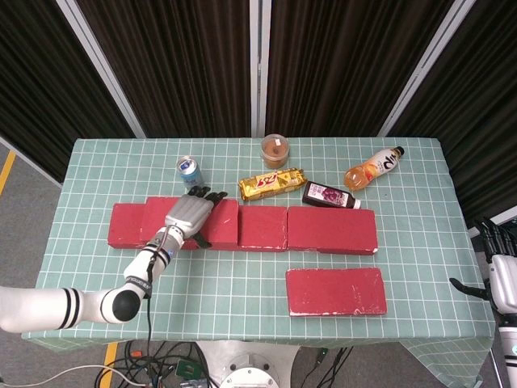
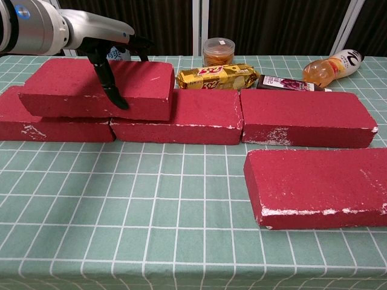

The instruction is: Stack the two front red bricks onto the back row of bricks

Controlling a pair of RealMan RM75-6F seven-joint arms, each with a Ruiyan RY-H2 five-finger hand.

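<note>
Presently, brick one (image 2: 97, 87): just above the back row (image 2: 302, 118), straddling its two left bricks, my left hand (image 1: 188, 215) gripping it. Brick two (image 1: 335, 291): untouched on the surface (image 1: 242, 299) in front. My right hand (image 1: 501, 279): idle, fingers apart, holding nothing. Roughly half done.

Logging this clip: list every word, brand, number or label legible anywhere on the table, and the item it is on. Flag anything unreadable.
Yellow snack pack: red brand lettering, too blurred to read.
Orange drink bottle: dark marks on a white label, not legible.
Dark bottle lying down: purple label, print too small.
Blue can: no readable text.
Lidded cup: no text visible.
Red bricks: no markings, only white scuffs.
</note>
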